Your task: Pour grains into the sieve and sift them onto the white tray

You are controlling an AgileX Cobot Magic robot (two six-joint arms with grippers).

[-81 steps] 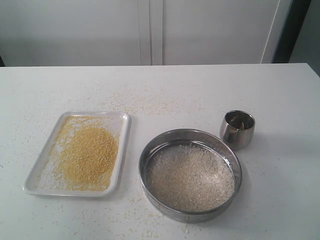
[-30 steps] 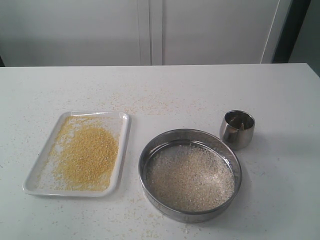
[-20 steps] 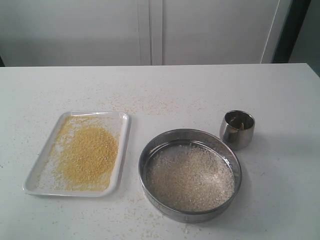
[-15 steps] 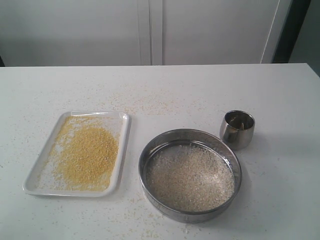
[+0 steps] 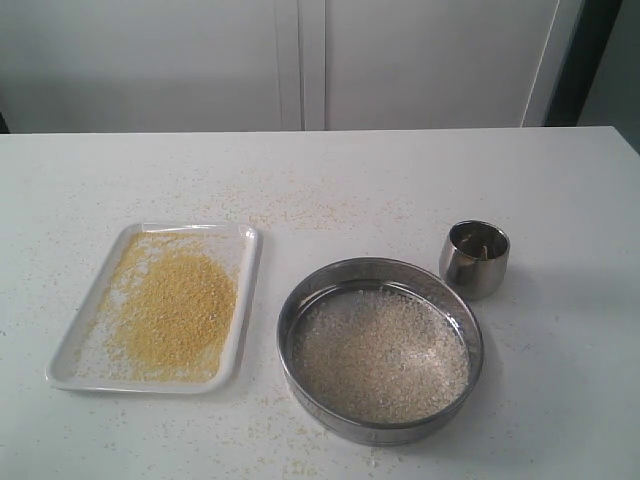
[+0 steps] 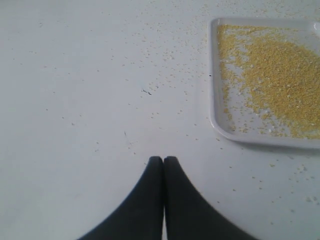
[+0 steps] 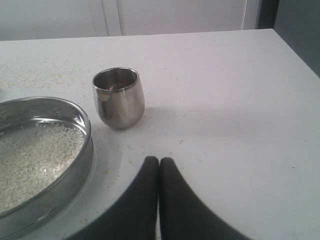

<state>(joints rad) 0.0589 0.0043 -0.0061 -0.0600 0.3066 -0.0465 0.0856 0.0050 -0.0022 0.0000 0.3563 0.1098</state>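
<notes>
Sieve [image 5: 380, 433] on the bench [image 5: 320, 170], mesh covered with coarse whitish grains [image 5: 380, 355]. Well apart from the right fingers [image 7: 148, 195], with only part of its rim showing in the right wrist view. Steel cup [image 5: 474, 260] upright just beside the sieve, not touching it, also clear of those fingers. White tray [image 5: 256, 262] just beside the sieve on the side away from the cup, with a narrow gap between, spread with yellow meal [image 5: 175, 310]. Near the left fingers [image 6: 150, 195] but apart from them. Both pairs of fingers pressed tip to tip with no gap, holding nothing, touching neither sieve, tray nor cup. Below them only speckled bench; no contact with it. Against the earlier frames, no difference: sieve, tray, cup and grains in the same spots.
</notes>
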